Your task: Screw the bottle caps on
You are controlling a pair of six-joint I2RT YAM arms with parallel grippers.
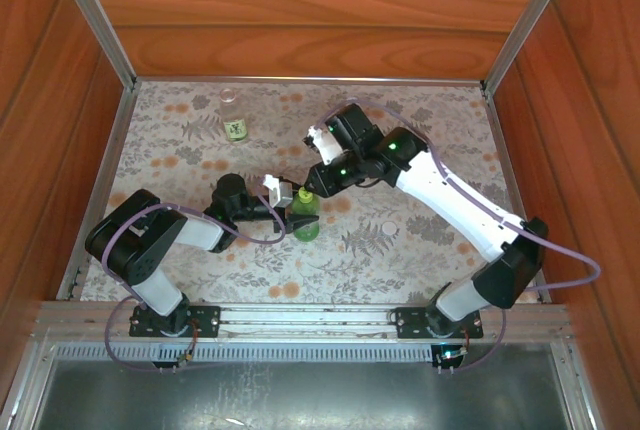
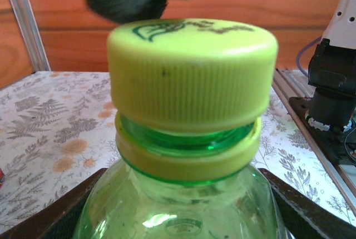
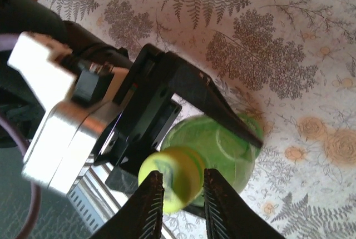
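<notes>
Nearest the lens in the left wrist view, a yellow-green cap [image 2: 192, 72] is seen on the neck of the green bottle [image 2: 178, 205]. Its wall is finely ribbed plastic and its flat top carries a dark printed mark. A band of green thread is left showing between the cap's lower edge and the yellow-green ring beneath it. The bottle's translucent shoulder is clamped from both sides by the dark jaws of the left gripper [image 1: 302, 218], whose inner faces are seen at the lower corners of that view.

From the right wrist view, the cap's round outline is given from above. The right gripper [image 3: 182, 173] is placed over the cap, its jaws drawn almost together, with a gap narrower than the cap. Nothing is gripped between them, and contact with the cap cannot be told. In the left wrist view they are a dark blur above the cap's top.

The layout is supplied by the top view. The green bottle is held upright near the middle of the bench [image 1: 450, 120], which is covered in a fern and flower print. A clear bottle [image 1: 233, 118] stands well apart at the far left.
</notes>
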